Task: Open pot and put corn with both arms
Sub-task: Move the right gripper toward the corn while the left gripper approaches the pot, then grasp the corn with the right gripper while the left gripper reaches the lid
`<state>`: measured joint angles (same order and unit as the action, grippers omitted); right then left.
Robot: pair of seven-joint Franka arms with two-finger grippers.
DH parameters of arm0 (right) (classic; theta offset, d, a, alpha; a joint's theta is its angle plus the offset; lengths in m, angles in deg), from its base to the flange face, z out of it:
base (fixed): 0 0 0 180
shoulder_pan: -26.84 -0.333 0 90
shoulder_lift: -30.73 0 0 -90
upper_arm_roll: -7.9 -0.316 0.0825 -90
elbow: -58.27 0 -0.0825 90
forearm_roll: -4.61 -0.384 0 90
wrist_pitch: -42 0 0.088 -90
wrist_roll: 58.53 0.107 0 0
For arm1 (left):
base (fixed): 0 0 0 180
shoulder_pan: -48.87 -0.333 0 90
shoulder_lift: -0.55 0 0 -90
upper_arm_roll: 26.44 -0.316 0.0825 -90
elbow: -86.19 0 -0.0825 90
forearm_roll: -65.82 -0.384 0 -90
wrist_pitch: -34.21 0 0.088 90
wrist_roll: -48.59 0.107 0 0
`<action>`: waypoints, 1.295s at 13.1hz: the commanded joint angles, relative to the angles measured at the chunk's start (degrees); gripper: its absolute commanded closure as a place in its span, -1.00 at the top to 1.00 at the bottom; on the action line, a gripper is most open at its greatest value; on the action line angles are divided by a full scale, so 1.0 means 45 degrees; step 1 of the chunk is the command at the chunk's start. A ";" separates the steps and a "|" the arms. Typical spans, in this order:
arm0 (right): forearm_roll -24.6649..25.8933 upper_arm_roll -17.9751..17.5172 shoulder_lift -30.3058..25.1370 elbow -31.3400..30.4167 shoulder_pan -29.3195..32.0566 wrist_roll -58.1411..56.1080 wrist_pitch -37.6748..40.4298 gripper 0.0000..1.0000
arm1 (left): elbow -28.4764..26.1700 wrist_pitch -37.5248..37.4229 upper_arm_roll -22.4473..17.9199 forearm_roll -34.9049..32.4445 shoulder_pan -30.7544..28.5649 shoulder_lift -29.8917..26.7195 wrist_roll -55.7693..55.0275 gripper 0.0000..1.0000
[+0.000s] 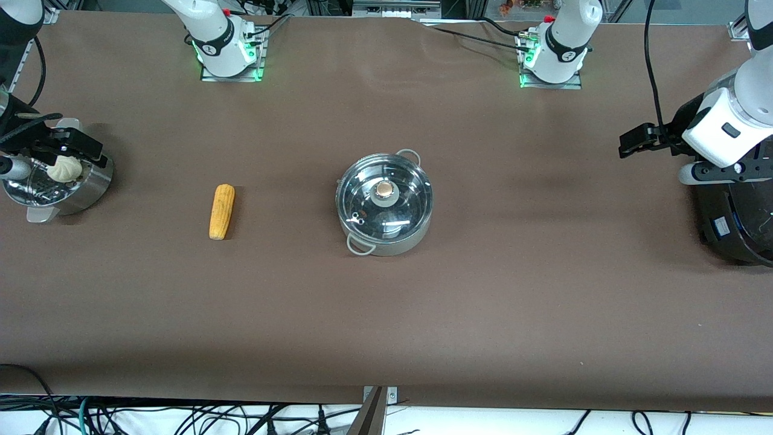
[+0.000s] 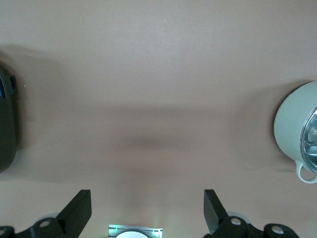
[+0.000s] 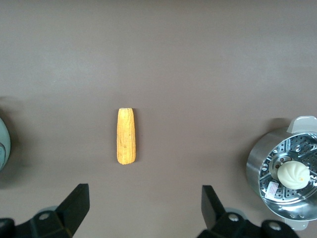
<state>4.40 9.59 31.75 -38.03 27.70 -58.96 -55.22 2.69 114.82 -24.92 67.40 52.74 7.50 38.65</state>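
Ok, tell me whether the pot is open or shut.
Shut. The glass lid sits flat on the pot, its tan knob centered on top; neither gripper is near it.

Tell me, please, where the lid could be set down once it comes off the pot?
Bare cloth lies between the pot and the black cooker, and between pot and corn. The table's ends are crowded: the steamer pot under the right gripper, the cooker under the left gripper.

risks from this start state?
1. The glass lid is on the pot, and its knob is small, so an off-centre pinch could slip.
2. The corn lies loose and round, so it may roll when pinched.
3. The right tool hangs over the steamer pot and the bun, so it could clip them on descent. The left tool is open.
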 commanded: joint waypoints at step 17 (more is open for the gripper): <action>0.0826 -0.0219 0.2877 -0.5997 -0.2162 0.5174 -0.7292 1.00 | 0.2735 0.4346 0.2104 0.0663 0.5111 0.5503 -0.9213 1.00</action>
<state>6.46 8.51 46.81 -57.24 18.48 -38.37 -79.84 8.04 133.58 -14.48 69.92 71.69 26.16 1.36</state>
